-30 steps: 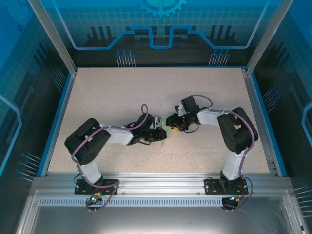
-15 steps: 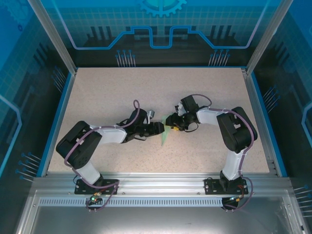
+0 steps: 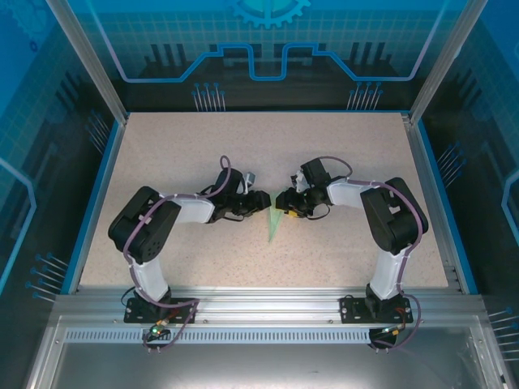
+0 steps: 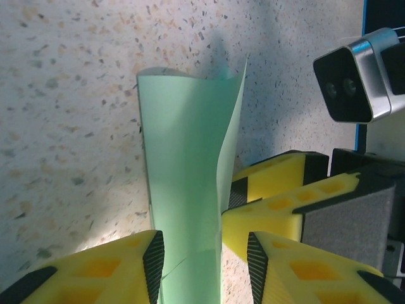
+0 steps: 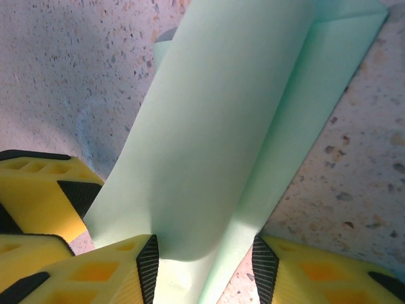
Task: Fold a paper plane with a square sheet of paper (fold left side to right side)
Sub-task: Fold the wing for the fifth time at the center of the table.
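Reaching inward toward each other: right claw [image 5: 201, 253] part open over paper plane [image 4: 183, 158], left claw [image 4: 199, 253] open around it.

The worktop [image 3: 162, 162] is a pale, speckled stone-look surface with a blue rim [image 3: 97, 194] along its sides and a silver aluminium rail [image 3: 259, 304] along its near edge. Translucent blue panels [image 3: 324, 40] enclose it, printed with a fine grid and circuit-like lines; a gear emblem [image 3: 270, 10] tops the back one, and slanted aluminium posts [image 3: 87, 61] frame them. The light is even and throws soft shadows.
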`<state>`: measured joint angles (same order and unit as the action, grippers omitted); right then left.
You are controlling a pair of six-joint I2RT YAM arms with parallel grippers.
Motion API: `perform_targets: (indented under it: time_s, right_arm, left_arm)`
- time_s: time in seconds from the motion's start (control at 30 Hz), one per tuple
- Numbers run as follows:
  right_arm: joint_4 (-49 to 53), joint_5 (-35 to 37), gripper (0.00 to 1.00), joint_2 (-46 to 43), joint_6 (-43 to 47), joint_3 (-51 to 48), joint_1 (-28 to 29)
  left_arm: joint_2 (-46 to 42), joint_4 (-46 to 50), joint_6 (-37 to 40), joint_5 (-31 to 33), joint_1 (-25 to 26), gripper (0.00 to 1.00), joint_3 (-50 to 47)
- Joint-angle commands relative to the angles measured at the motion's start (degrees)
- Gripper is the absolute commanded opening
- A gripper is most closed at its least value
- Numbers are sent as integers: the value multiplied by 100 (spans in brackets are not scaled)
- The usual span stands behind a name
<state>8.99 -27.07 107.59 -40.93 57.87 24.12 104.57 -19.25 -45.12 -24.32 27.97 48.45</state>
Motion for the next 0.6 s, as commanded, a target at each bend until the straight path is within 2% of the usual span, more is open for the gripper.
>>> perform_targets:
  time_s: [0.0,0.4,0.57]
  right_arm:
    - [100,318,47,280,138,-83,164]
    - [155,343,47,281,199,-106,165]
    - [170,354,48,193,265,-142,164]
  left_arm:
    - [156,-110,-36,-217,-38,42,234]
    - [717,-35,56,-310,-41,14,592]
    - [956,0,74,-294,-37,10,679]
